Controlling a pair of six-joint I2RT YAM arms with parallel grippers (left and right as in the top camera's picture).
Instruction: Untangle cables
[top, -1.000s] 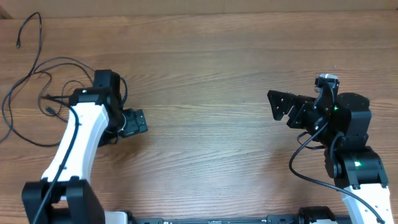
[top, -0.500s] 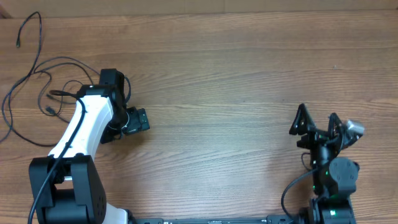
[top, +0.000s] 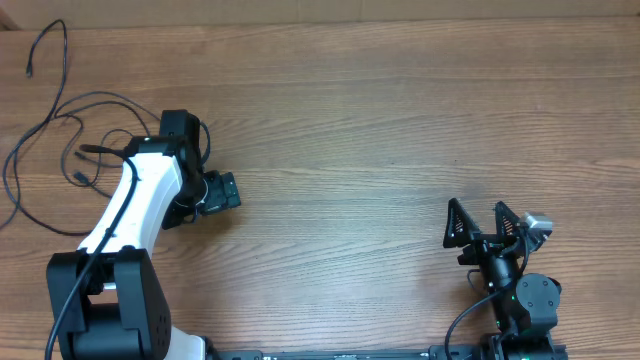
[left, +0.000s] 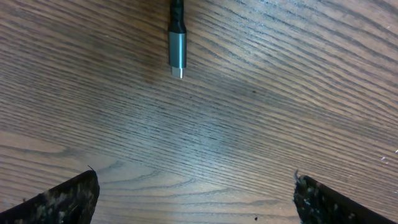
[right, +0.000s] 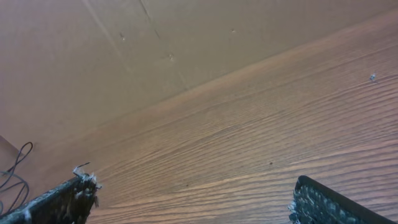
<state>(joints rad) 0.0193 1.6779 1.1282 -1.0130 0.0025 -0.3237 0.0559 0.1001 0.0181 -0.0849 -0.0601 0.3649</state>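
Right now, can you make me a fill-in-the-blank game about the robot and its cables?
1. The cables lie on the robot's ____ side of the table.
2. The cables are coloured ____.
3. The left gripper and right gripper are both ____, holding nothing.
Missing words: left, black, open.

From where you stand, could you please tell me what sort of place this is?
Probably a robotics lab workbench: a left arm and a right arm mounted at a wood-grain table, with loose black cables lying on it.
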